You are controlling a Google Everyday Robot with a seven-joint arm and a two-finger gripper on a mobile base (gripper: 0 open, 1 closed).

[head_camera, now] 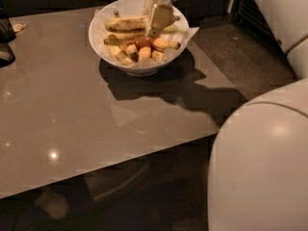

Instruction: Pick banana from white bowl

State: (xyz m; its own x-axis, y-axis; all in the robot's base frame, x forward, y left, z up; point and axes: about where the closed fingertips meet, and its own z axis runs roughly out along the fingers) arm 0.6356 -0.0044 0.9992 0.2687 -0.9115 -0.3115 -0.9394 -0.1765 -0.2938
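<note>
The white bowl (103, 44) stands at the table's far edge, lined with white paper whose corners stick out over the rim. It holds two long bananas and several short yellow and orange pieces. My gripper (153, 17) reaches down from above into the right half of the bowl. It is shut on the right end of the upper banana (126, 24), which hangs over the pile. The second banana (120, 37) lies just below it.
The bowl sits on a glossy grey-brown table (72, 109) whose front edge runs across the lower part of the view. A dark object (6, 42) stands at the table's far left edge. My white arm and body (262, 162) fill the right side. Dark floor (226, 52) lies to the right of the table.
</note>
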